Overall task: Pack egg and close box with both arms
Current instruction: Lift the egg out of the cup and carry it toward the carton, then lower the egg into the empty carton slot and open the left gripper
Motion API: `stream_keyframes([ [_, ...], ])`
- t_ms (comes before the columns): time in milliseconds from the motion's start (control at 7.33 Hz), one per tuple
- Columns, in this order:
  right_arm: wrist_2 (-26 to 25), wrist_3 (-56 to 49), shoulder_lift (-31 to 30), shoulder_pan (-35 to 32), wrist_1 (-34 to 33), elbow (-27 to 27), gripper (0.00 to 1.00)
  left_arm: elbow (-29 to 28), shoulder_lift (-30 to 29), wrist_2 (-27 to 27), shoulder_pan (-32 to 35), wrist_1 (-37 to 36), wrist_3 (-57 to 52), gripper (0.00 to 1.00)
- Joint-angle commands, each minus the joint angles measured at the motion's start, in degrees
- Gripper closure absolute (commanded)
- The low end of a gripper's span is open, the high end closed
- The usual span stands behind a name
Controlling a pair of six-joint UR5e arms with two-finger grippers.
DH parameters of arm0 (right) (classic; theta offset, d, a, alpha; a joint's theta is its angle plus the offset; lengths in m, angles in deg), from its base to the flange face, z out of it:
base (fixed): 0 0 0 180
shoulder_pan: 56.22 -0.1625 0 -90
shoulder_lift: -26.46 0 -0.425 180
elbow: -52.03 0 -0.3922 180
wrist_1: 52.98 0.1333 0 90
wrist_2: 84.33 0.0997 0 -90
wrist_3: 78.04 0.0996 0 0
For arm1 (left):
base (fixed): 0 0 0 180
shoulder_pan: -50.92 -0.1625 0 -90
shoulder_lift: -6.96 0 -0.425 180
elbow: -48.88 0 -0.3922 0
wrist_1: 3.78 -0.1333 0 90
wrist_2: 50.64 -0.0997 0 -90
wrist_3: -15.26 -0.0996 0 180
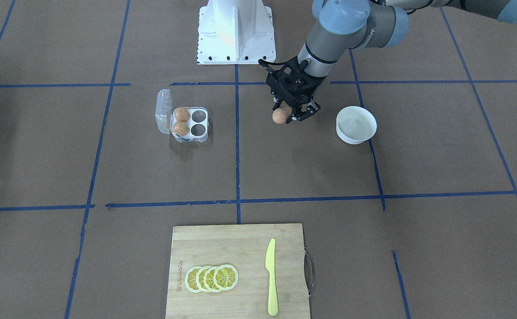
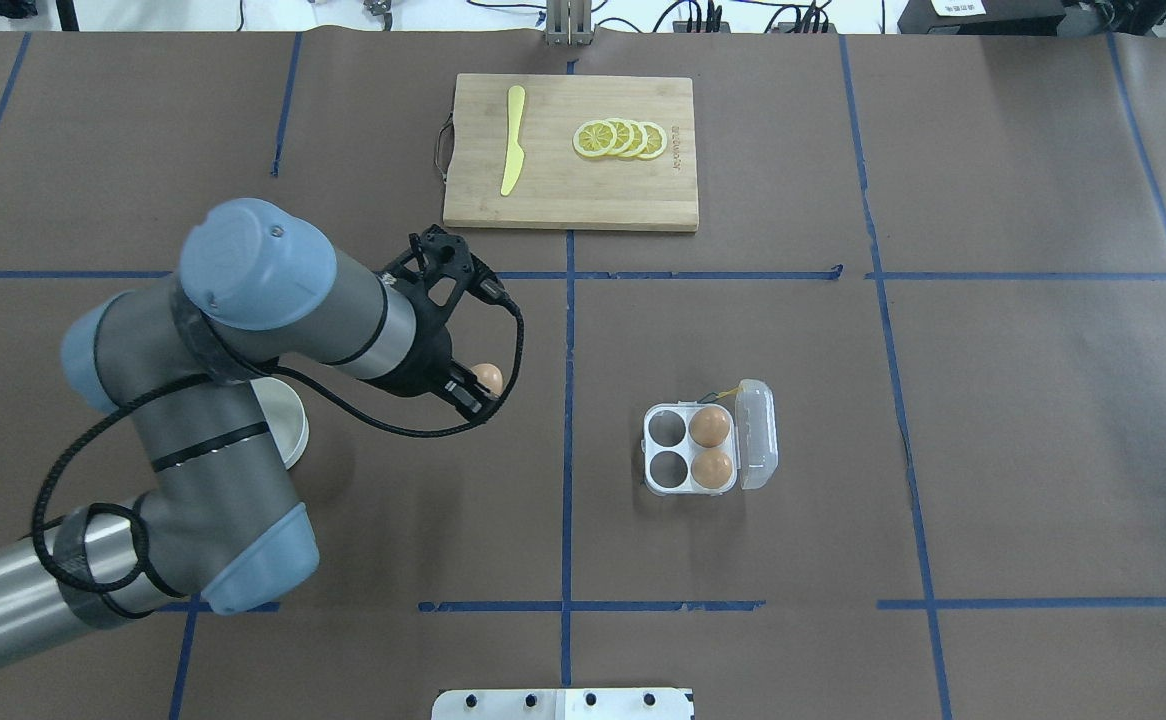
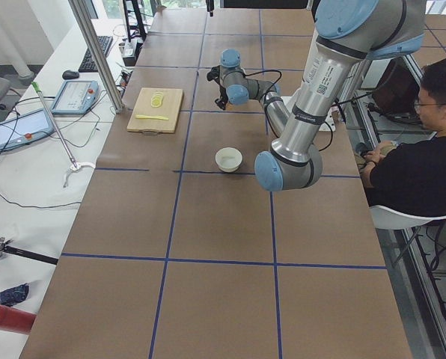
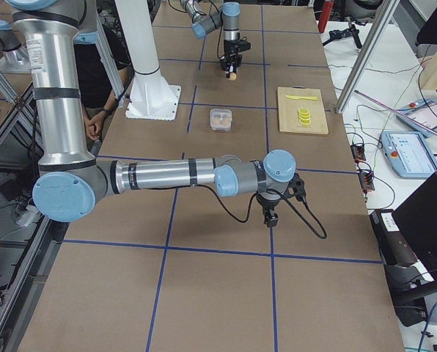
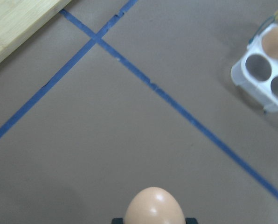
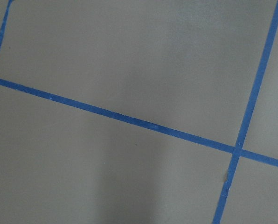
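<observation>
Orange-brown egg (image 1: 279,116), one, pinched in left gripper (image 1: 286,116), two more eggs (image 1: 181,114) in box (image 1: 198,137) beside its open lid (image 1: 162,105), right gripper (image 4: 271,218) spread or pressed together, cannot tell.

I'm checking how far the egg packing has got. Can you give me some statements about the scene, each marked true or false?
The left pincer grips the egg. True.
The box has its lid shut. False: the lid stands open.
Two cells of the box are empty. True.
An egg lies in the bowl. False: nothing shows inside the bowl.
The knife lies on the cutting board. True.
</observation>
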Motion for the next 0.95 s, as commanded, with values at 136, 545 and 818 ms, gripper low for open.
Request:
stream_keyframes([
  [136, 0.0, 0.0, 0.0, 0.0, 0.0, -0.2, 0.00, -10.7, -10.6, -2.9, -5.7, 5.0, 9.1, 1.00],
  [545, 0.0, 2.1, -0.1, 0.0, 0.5, -0.2, 0.00, -17.4, -17.4, -6.2, -8.6, 5.2, 12.2, 1.00],
  [818, -0.1, 2.1, -0.1, 0.0, 0.8, -0.2, 0.00, -18.7, -19.0, -6.2, -8.9, 5.2, 12.2, 1.00],
])
